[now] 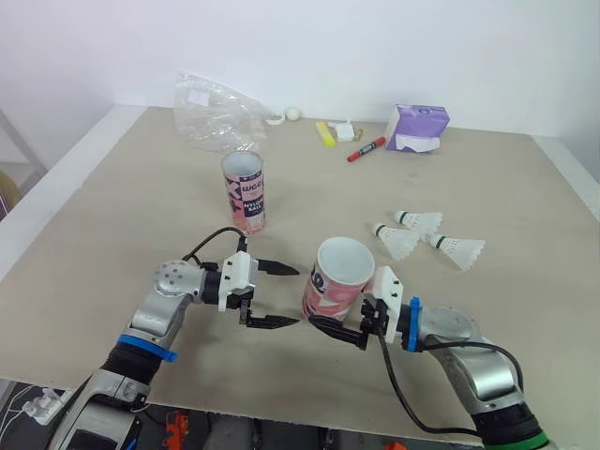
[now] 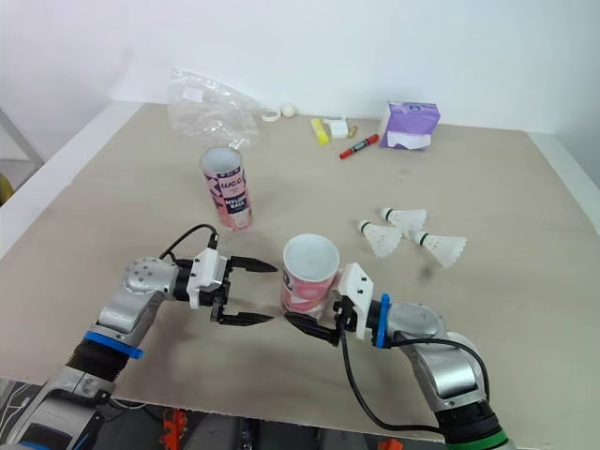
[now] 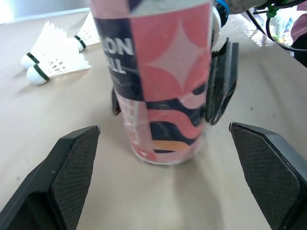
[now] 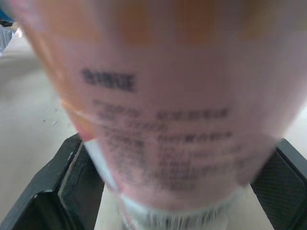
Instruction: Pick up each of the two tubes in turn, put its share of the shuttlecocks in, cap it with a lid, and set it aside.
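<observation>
Nearest the head camera, the left gripper (image 1: 295, 296) hangs spread wide at 9 o'clock of the open pink tube (image 1: 336, 279), which the right gripper (image 1: 339, 323) straddles near its base. A second tube (image 1: 244, 192) stands upright at 11 o'clock; three shuttlecocks (image 1: 401, 244) lie at 2 o'clock. Left wrist view: the open tube stands between the parted fingers (image 3: 72, 167), touching neither. Right wrist view: its label bridges both black pads (image 4: 45, 206).
</observation>
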Robot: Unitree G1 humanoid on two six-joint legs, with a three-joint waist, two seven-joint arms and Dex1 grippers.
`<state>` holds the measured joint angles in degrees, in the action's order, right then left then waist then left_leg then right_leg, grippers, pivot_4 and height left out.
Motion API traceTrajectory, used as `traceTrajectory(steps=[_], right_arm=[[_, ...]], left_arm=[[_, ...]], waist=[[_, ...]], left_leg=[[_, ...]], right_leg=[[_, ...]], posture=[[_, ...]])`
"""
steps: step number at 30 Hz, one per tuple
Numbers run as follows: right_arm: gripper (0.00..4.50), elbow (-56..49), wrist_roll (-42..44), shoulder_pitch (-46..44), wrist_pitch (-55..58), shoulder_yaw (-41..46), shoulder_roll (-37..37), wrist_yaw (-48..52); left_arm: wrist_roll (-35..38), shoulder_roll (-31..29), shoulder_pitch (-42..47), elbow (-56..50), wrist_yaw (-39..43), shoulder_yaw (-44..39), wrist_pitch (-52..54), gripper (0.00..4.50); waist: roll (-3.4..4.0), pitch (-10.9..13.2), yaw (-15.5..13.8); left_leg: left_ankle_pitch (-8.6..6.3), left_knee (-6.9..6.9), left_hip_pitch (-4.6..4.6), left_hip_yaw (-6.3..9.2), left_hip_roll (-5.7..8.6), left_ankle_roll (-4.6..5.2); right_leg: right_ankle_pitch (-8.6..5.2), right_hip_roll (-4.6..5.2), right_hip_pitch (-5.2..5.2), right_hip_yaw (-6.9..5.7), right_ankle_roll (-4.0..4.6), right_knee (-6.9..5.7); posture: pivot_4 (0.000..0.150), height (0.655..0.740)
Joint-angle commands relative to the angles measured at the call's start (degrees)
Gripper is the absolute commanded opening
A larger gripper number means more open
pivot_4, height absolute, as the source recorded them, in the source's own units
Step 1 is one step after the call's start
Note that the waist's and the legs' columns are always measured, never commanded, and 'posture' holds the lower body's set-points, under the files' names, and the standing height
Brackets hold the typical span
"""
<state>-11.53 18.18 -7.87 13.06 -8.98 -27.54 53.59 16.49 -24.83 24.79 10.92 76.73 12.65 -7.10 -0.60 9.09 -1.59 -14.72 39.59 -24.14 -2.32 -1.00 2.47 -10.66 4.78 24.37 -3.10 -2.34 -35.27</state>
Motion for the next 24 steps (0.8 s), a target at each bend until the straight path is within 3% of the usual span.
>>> traceTrajectory(steps=[1,24], right_arm=[[4.46,0.5,-0.2,-1.4,-1.7,-0.3,0.9,-0.2],[4.46,3.3,-1.1,-3.7,-2.9,-1.7,2.6,0.4]], left_arm=[[0.6,-0.9,-0.4,-2.3,-0.6,-1.1,-0.5,4.50],[1.6,-1.3,-0.6,-2.6,-1.6,-1.2,-0.3,4.50]], waist=[[0.00,0.0,0.0],[0.01,0.0,0.0]], left_leg=[[0.01,0.00,0.00,0.00,-0.01,-0.01],[0.13,0.03,0.12,-0.13,-0.48,-0.22]], right_leg=[[0.00,-0.01,0.00,0.00,0.00,0.00],[0.17,-0.49,0.01,0.07,0.35,-0.03]], posture=[[0.150,0.7400],[0.150,0.7400]])
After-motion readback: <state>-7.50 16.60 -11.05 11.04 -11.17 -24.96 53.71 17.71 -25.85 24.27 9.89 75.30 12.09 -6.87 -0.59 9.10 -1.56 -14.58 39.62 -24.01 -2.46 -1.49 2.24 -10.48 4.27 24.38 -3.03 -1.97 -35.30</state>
